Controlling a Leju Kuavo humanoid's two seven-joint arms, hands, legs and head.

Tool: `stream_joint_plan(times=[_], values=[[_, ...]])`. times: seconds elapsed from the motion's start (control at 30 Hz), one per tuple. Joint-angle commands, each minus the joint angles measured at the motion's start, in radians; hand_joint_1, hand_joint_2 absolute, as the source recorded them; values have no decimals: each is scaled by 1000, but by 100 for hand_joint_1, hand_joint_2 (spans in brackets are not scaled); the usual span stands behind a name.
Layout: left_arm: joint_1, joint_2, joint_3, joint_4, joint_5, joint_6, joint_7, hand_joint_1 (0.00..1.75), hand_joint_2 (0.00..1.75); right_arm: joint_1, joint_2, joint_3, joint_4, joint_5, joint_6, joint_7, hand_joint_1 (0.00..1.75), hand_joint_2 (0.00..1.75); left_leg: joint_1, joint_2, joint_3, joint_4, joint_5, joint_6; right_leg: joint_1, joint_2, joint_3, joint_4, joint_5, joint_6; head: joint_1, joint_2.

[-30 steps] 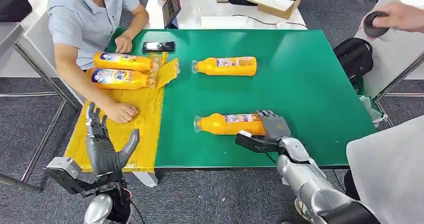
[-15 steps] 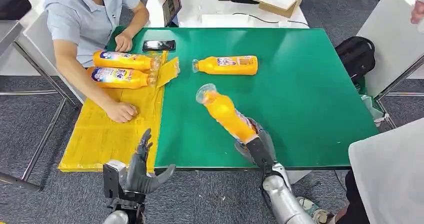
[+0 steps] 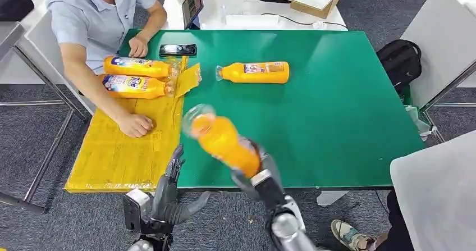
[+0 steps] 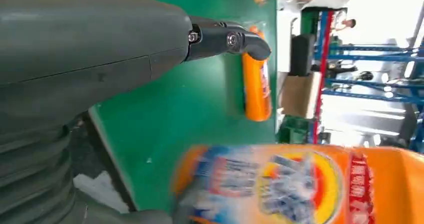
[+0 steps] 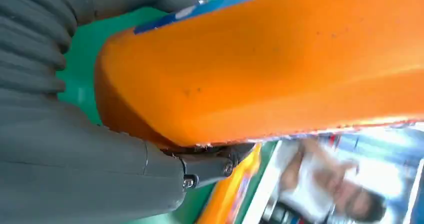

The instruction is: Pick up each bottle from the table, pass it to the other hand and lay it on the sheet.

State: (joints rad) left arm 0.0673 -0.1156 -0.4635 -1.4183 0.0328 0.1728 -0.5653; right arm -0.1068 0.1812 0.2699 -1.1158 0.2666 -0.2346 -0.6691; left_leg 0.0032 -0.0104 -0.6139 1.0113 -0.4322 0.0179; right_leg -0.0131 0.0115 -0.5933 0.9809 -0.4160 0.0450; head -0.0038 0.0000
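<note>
One bottle (image 3: 223, 141) gripped by right hand (image 3: 262, 181) fingers | left hand (image 3: 168, 197) fingers spread, empty

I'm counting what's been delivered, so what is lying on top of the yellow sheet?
Two orange bottles lie side by side at the far end of the yellow sheet, and a person's fist rests mid-sheet. Whatever is beneath them is covered.

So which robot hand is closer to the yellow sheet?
Left. The left hand hangs just off the yellow sheet's near edge; the right hand, holding a bottle, is over the green table.
</note>
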Motion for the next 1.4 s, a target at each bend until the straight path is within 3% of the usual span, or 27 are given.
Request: stream_joint_plan(times=[0.03, 0.43, 0.87, 1.1, 1.4], values=[[-73, -15, -33, 9, 79, 8, -11, 0, 175, -11, -5, 236, 108, 6, -28, -29, 175, 175, 0, 0, 3, 0, -1, 0, 1, -1, 3, -1, -1, -1, 0, 0], [-44, 45, -127, -114, 132, -109, -81, 0, 175, -75, -11, 224, 223, -28, -79, -29, 175, 175, 0, 1, 6, -1, -2, -1, 0, -1, 6, -2, -2, -2, 0, 0], [-73, 27, -117, -9, 136, -95, -28, 0, 175, -75, -12, 216, 210, -15, -96, -29, 175, 175, -1, 0, 2, -1, 0, 0, -1, -1, 2, -1, 0, -1, 0, 0], [-85, 7, -91, 70, 174, -75, 37, 0, 175, -68, -16, 269, 199, 30, -151, -29, 175, 175, -1, 1, 5, -2, -1, -1, 0, -1, 5, -2, -1, -2, 0, 0], [-99, 1, -90, 64, 214, -88, 45, 0, 175, -75, 7, 331, 241, 52, -141, -29, 175, 175, -1, 1, 4, -1, -1, -1, 0, -1, 4, -1, -1, -2, 0, 0]])
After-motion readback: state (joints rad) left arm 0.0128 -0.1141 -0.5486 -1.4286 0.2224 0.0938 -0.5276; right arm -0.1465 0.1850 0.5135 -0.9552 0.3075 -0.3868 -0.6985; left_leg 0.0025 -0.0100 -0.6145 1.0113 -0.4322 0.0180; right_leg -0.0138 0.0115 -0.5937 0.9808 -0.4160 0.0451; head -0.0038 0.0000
